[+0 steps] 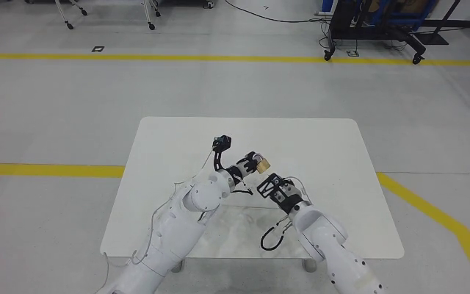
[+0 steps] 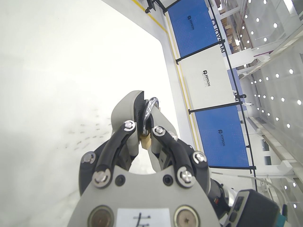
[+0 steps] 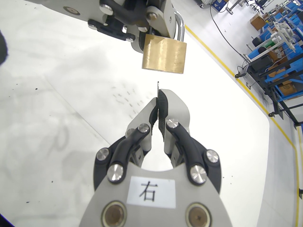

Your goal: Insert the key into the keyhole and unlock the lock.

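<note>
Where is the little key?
In the right wrist view, the key is pinched in the right end effector, pointing at the lock, not touching it.

White table [image 1: 316,147] w/ rounded corners — top carries faint scuff marks [image 3: 125,99], few dark specks [image 3: 36,88].

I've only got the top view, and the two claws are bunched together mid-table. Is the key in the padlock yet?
Observer: No. In the right wrist view the key sticks out of the right claw, with a gap between its tip and the padlock.
Operator: How is the padlock held?
Observer: The left claw is shut on its shackle; the brass body hangs clear of the claw.
Operator: Does it look unlocked?
Observer: The shackle leg in view runs into the brass body; the other leg is hidden behind the left claw.
</note>
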Controlling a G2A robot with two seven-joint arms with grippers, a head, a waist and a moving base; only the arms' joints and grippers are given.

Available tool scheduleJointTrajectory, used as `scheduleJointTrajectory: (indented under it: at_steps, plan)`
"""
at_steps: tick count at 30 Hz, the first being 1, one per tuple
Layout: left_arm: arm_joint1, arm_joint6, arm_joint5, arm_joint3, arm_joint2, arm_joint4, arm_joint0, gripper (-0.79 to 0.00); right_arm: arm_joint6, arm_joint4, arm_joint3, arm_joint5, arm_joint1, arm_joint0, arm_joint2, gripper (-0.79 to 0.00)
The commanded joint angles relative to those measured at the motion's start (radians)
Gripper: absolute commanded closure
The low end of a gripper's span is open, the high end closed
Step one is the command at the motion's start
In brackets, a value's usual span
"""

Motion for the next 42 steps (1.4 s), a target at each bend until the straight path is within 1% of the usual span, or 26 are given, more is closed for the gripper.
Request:
scheduleJointTrajectory:
  at_steps: [1,10,18,36,42]
  plan:
    - [-0.001,-0.005,0.001,0.001,0.003,0.005,-0.001,0.0,0.0,0.001,-0.003,-0.012,0.001,-0.002,0.002,0.0]
    - [-0.005,-0.016,0.014,0.007,0.023,0.055,-0.01,0.0,0.0,0.017,0.002,-0.023,0.0,0.002,0.008,0.0]
    - [-0.007,-0.017,0.012,0.009,0.021,0.06,-0.011,0.0,0.017,0.027,0.018,-0.035,-0.003,0.018,-0.001,0.0]
    - [-0.014,-0.031,0.017,0.017,0.034,0.1,-0.017,0.0,0.031,0.029,0.013,-0.035,-0.003,0.015,0.01,0.0]
    - [-0.016,-0.026,0.025,0.018,0.045,0.147,-0.021,0.0,0.035,0.032,0.014,-0.038,-0.003,0.016,0.014,0.0]
